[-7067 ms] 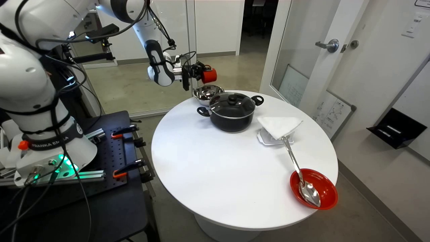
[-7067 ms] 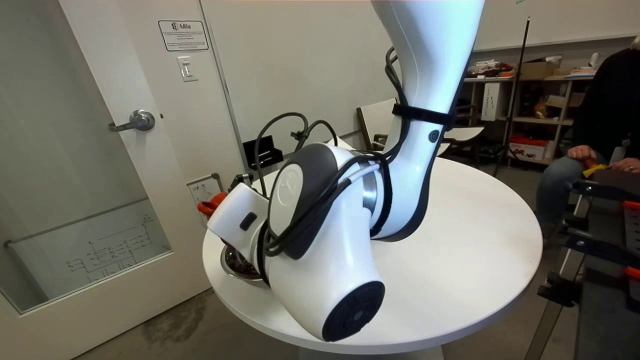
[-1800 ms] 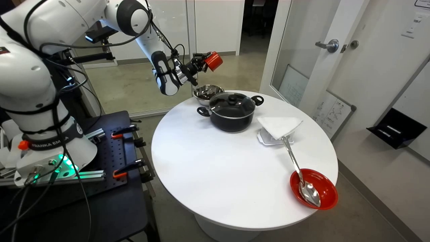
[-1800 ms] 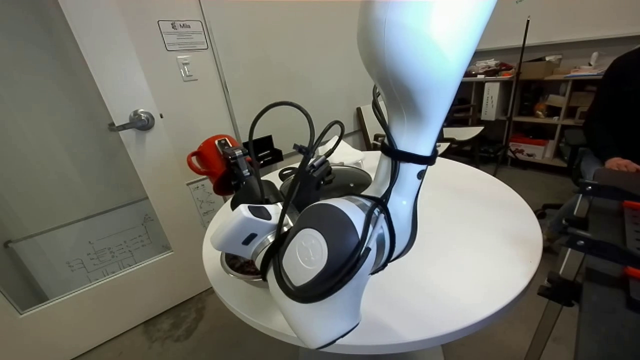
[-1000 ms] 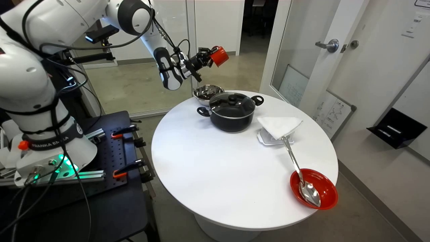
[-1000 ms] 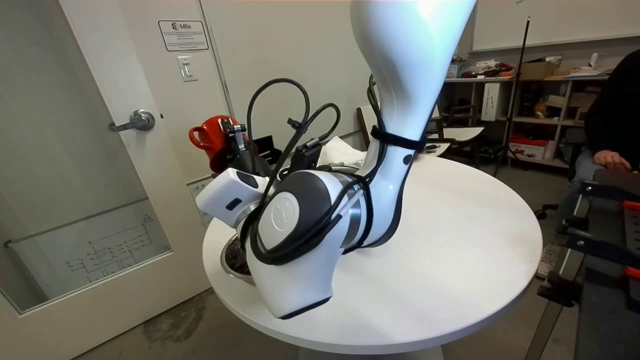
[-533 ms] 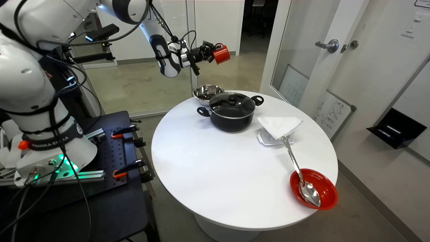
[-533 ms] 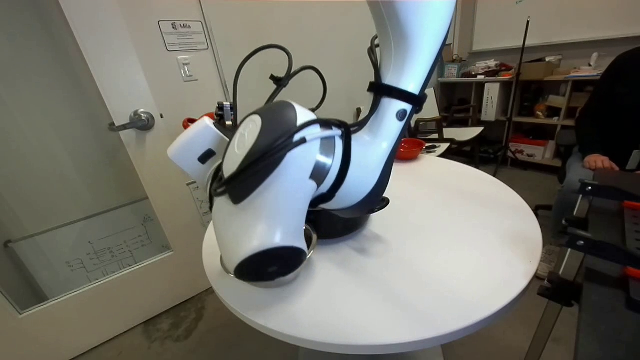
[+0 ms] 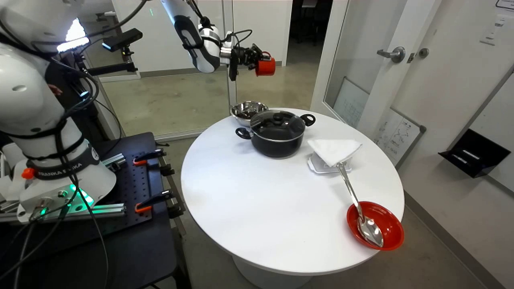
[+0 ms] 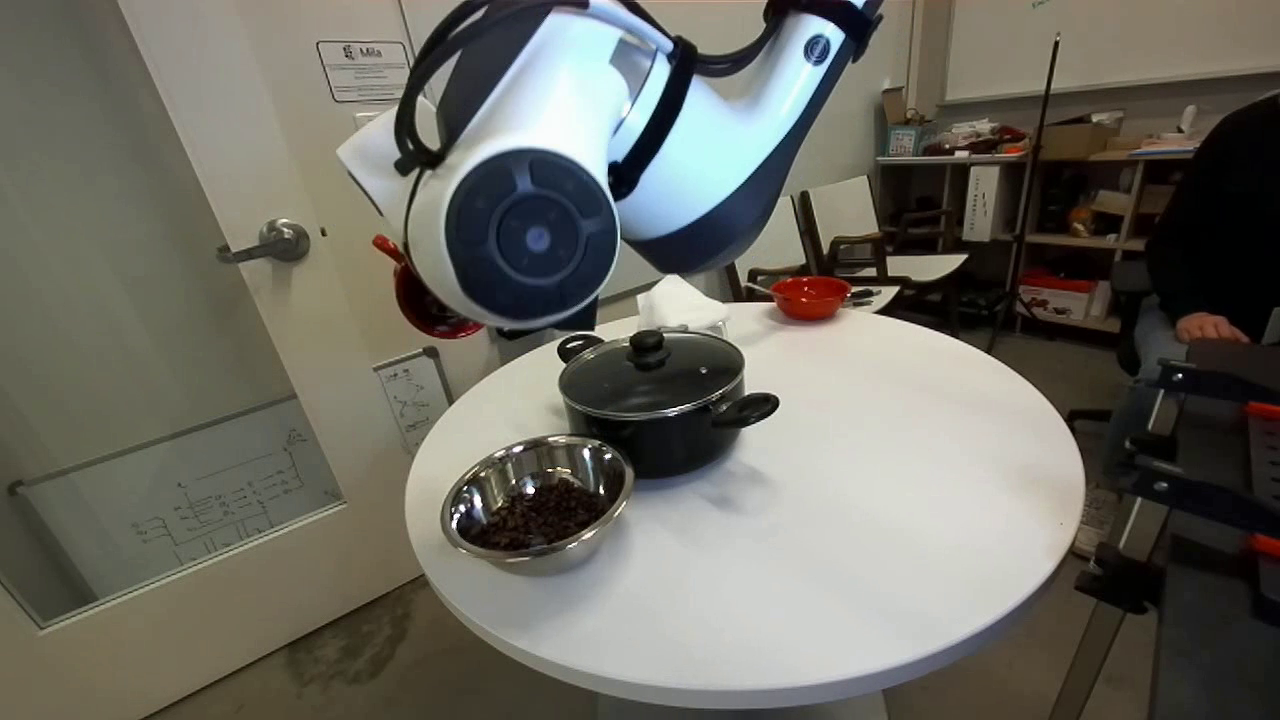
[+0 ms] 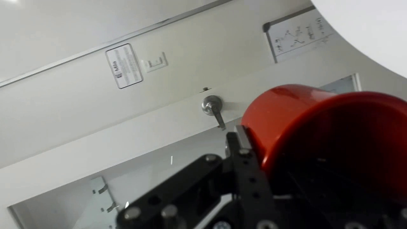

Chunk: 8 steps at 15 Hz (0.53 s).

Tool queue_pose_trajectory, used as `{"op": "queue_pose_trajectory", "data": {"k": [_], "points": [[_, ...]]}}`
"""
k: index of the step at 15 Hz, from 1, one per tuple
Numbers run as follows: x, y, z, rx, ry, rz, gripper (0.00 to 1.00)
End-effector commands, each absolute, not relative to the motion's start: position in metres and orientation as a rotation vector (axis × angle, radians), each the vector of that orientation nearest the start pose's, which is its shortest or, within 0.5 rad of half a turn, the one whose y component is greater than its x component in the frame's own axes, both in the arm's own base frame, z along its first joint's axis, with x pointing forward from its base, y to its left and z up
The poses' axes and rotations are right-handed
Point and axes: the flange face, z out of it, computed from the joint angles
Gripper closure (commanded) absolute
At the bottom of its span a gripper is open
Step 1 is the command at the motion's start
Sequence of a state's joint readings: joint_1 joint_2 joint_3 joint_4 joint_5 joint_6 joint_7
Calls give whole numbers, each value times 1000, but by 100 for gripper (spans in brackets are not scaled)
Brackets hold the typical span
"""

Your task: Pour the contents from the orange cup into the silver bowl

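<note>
Higher than half a second ago, the white robot arm (image 10: 725, 165) has risen out of the way of the round, shiny silver metal bowl (image 10: 530, 458), which it mostly hid then and which now shows whole in an exterior view. Turned with it is the small, plain red-orange cup (image 9: 266, 67): its sides, slanted then, look near vertical now from one side. The tool (image 9: 257, 61) has the cup by its wall, the jaws drawn tightly together on it; in the wrist view one dark finger (image 11: 251, 171) lies along the outside, the other is lost in shadow. The cup hangs in the air, higher than the bowl and well apart from it, its mouth tipped downward. Dark brown bits (image 10: 540, 515) cover the bottom of the bowl, which sits on the round white counter (image 9: 249, 188) just beside a lidded, two-handled black pot (image 10: 665, 440); whether they touch, I cannot tell. Farther along are a white cloth (image 9: 335, 150) over a clear container (image 9: 321, 165) and a long metal spoon (image 9: 371, 233), its head in a wide, shallow red bowl (image 9: 391, 223).
</note>
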State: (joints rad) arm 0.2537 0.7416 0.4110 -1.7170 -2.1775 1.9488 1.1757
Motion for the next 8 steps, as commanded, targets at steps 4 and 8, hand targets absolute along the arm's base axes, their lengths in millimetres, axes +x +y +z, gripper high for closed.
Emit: {"op": "queue_pose_trajectory", "data": {"k": [4, 8], "points": [[612, 301, 211, 2046, 970, 1188, 98], [619, 275, 202, 2271, 1088, 1153, 98]]}}
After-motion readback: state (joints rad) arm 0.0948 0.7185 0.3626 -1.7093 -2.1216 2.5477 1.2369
